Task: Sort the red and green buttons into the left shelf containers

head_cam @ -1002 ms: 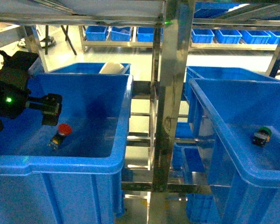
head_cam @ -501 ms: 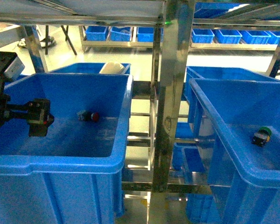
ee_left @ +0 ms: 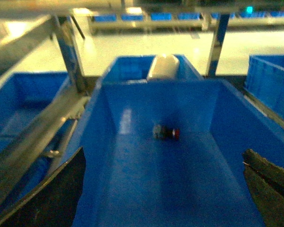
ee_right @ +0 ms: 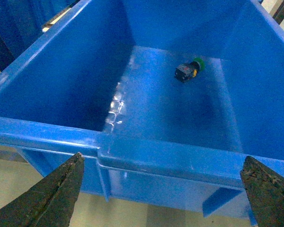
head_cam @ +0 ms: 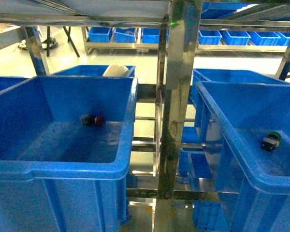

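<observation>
Ahead of the left gripper's (ee_left: 163,189) wide-spread fingers (ee_left: 57,194), the red button (ee_left: 166,133) lies, seemingly on its side, deep in a blue bin (ee_left: 232,118). Beyond the right gripper's (ee_right: 163,194) parted fingers (ee_right: 49,194), the green button (ee_right: 189,70) rests in another bin (ee_right: 146,156).

Your head camera looks forward and a bit down at two big bins, the left bin (head_cam: 63,164) and the right bin (head_cam: 261,179), both close. Your left wrist camera looks down into the left bin from its near end. Your right wrist camera looks down into the right bin from just outside its near rim
</observation>
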Robot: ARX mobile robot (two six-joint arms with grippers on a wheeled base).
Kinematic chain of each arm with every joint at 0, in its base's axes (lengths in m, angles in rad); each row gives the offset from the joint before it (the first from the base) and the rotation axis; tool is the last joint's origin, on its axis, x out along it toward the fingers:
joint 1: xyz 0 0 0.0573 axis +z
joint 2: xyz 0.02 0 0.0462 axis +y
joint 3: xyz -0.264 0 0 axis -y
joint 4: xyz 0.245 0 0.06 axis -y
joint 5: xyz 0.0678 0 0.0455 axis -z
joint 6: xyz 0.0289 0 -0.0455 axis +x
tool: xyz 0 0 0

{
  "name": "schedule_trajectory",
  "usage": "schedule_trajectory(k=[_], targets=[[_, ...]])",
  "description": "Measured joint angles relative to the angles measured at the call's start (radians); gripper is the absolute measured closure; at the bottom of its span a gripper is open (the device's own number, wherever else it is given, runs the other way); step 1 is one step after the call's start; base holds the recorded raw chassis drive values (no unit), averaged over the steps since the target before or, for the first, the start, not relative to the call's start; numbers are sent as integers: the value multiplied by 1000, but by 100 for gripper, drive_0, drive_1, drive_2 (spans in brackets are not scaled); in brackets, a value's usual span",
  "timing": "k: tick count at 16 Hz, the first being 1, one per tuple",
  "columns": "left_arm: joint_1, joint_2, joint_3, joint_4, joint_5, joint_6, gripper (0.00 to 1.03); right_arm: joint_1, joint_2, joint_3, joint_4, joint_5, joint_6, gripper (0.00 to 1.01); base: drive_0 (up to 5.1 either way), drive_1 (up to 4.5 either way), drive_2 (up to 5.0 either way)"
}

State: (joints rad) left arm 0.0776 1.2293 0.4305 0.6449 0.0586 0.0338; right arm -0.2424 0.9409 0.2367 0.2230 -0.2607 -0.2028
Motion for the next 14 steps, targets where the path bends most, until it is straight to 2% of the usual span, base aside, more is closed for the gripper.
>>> schedule_trajectory(k=[2, 4, 5, 6, 11, 12, 13, 14], targets=[[-11, -204, -74, -44, -11, 16, 5, 0, 0, 0, 0, 0, 0, 3, 0, 0, 0], [-36, -412, -119, -187, 8, 19, 5, 0, 0, 0, 0, 0, 0, 3, 0, 0, 0], [-43, -519, -123, -260, 39, 18, 5, 0, 0, 0, 0, 0, 0, 3, 0, 0, 0], [-44, -603, -123, -282, 48, 18, 5, 0, 0, 0, 0, 0, 0, 3, 0, 0, 0], [-44, -657, -117, -274, 48, 18, 5, 0, 0, 0, 0, 0, 0, 3, 0, 0, 0], [-45, -650, -114, -296, 39, 17, 6, 0, 8, -13, 66, 4, 14, 4, 0, 0, 0], [-74, -658, -117, -384, -32, -4, 17, 22, 69, -98, 390, 45, 83, 16, 0, 0, 0], [-81, -678, -159, -383, -50, -12, 28, 45, 56, -180, 533, 65, 129, 27, 0, 0, 0]])
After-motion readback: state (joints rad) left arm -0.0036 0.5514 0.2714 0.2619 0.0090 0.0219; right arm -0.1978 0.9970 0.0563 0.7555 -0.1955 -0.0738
